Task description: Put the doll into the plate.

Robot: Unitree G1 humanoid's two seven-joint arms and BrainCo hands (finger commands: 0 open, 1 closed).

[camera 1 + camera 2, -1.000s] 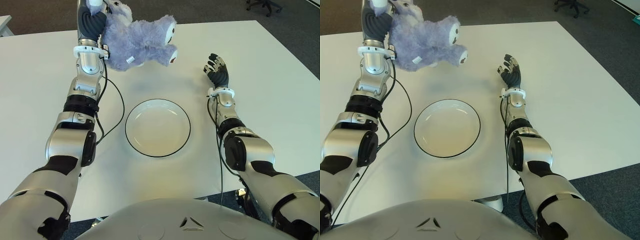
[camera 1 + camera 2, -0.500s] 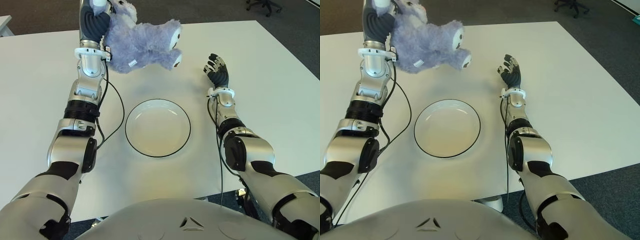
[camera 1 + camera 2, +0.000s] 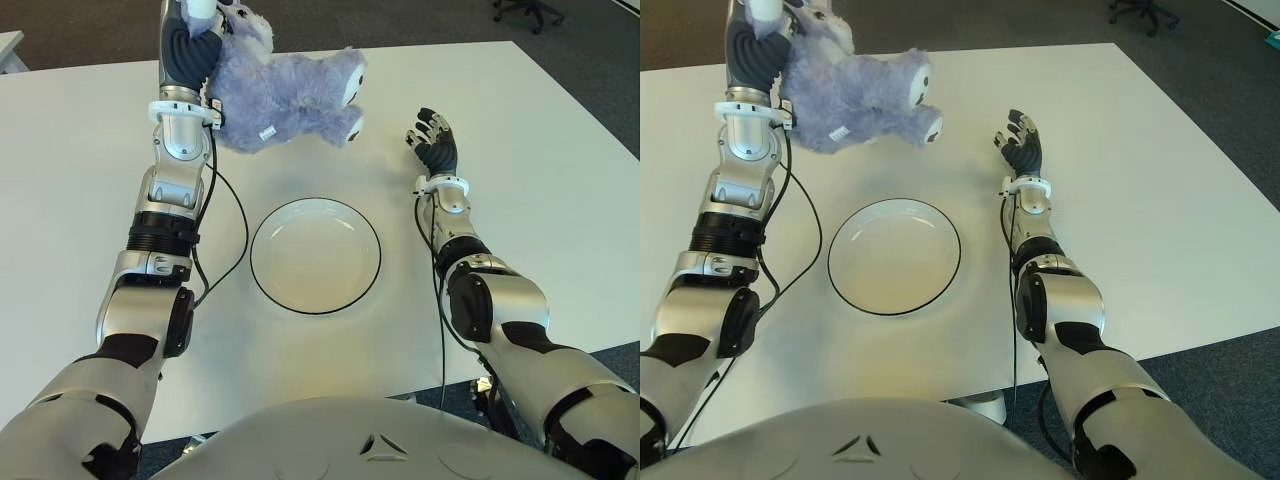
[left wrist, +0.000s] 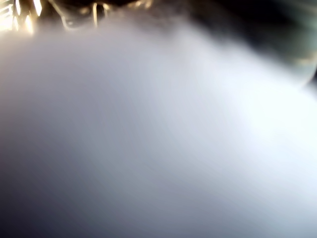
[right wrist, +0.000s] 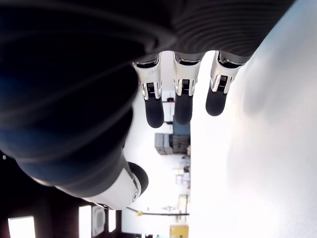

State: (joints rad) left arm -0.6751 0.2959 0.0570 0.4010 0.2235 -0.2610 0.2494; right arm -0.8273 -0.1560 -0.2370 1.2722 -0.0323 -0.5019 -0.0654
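A purple plush doll [image 3: 285, 95] hangs in the air over the far left part of the white table [image 3: 560, 200], held at its upper end by my left hand [image 3: 195, 30], which is shut on it. The doll's feet point right, beyond the far rim of the plate. The white plate [image 3: 315, 255] with a dark rim lies flat in the middle of the table, nearer to me than the doll. The left wrist view is filled by the doll's fur [image 4: 158, 129]. My right hand [image 3: 433, 140] shows to the right of the plate, fingers [image 5: 181, 99] spread and holding nothing.
Black cables [image 3: 235, 215] run along my left arm, close to the plate's left side. An office chair base [image 3: 525, 10] stands on the dark floor beyond the table's far right corner.
My left hand has carried the doll slightly to the right and a little nearer to me, and the doll has tilted. The right hand and the plate have not moved.
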